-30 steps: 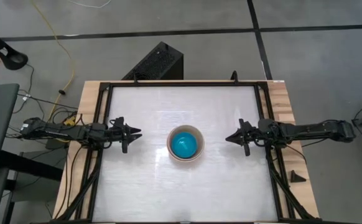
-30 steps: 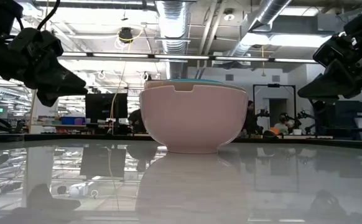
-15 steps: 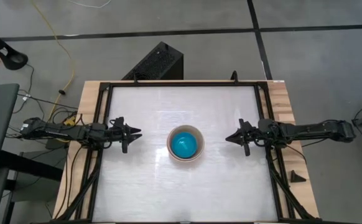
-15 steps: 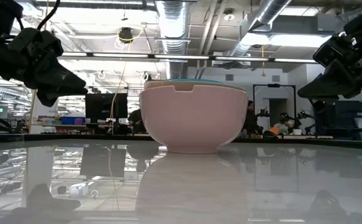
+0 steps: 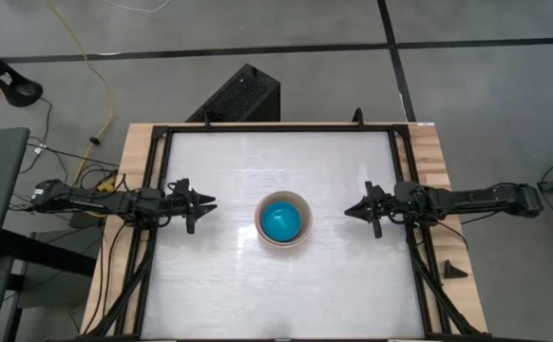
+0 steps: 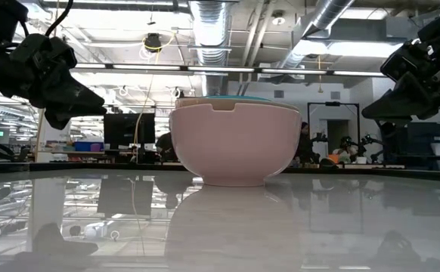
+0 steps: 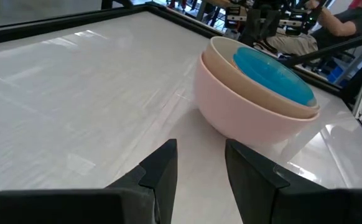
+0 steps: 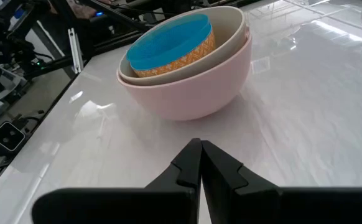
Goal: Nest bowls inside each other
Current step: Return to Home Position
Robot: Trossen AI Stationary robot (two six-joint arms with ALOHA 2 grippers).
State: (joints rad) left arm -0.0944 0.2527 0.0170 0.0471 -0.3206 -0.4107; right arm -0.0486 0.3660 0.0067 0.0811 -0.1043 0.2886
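A stack of nested bowls (image 5: 282,219) stands on its base at the middle of the white table. The outermost is a salmon-pink bowl (image 7: 243,121). Inside it sits a beige bowl (image 7: 221,57), and inside that a blue bowl (image 8: 168,37). My left gripper (image 5: 203,201) hovers to the left of the stack, pointing at it, with its fingers (image 7: 162,165) apart and nothing between them. To the right of the stack my right gripper (image 5: 350,211) hovers facing it, fingers shut (image 8: 199,146) and holding nothing. Neither gripper touches the stack.
A black frame (image 5: 276,127) borders the table's far edge and both sides. A black box (image 5: 238,95) stands on the floor beyond the far edge. A small dark wedge (image 5: 455,270) lies on the wooden strip at the right. Bare tabletop surrounds the stack.
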